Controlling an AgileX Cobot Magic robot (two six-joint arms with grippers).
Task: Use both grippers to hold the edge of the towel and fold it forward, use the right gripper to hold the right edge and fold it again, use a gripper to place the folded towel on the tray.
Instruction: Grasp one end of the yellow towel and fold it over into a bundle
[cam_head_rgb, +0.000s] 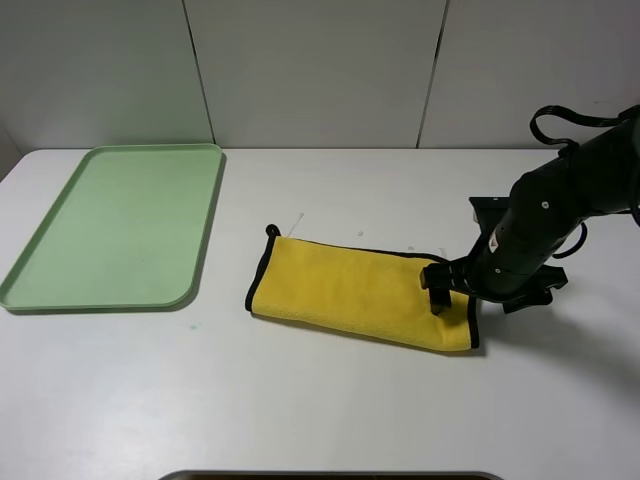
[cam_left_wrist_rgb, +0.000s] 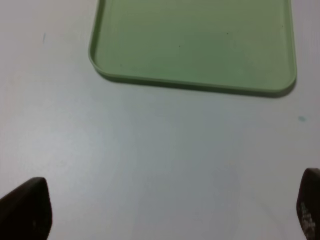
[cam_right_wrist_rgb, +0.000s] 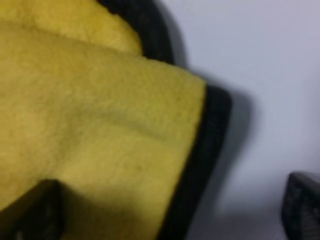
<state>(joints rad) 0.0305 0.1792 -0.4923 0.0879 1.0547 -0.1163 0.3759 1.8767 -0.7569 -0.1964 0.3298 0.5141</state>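
The yellow towel (cam_head_rgb: 350, 290) lies folded into a long strip on the white table, with black trim along its ends. My right gripper (cam_head_rgb: 452, 296) is down at the towel's right end. In the right wrist view this gripper (cam_right_wrist_rgb: 169, 207) is open and straddles the black edge of the towel (cam_right_wrist_rgb: 210, 130): one fingertip (cam_right_wrist_rgb: 35, 210) rests over the yellow cloth (cam_right_wrist_rgb: 100, 125), the other over bare table. The mint-green tray (cam_head_rgb: 110, 225) lies at the far left. My left gripper (cam_left_wrist_rgb: 167, 207) is open over bare table near the tray (cam_left_wrist_rgb: 195, 40); it does not show in the exterior high view.
White wall panels stand behind the table. The right arm's bulk and cables (cam_head_rgb: 560, 120) hang over the table's right side. A dark strip (cam_head_rgb: 330, 476) shows at the near table edge.
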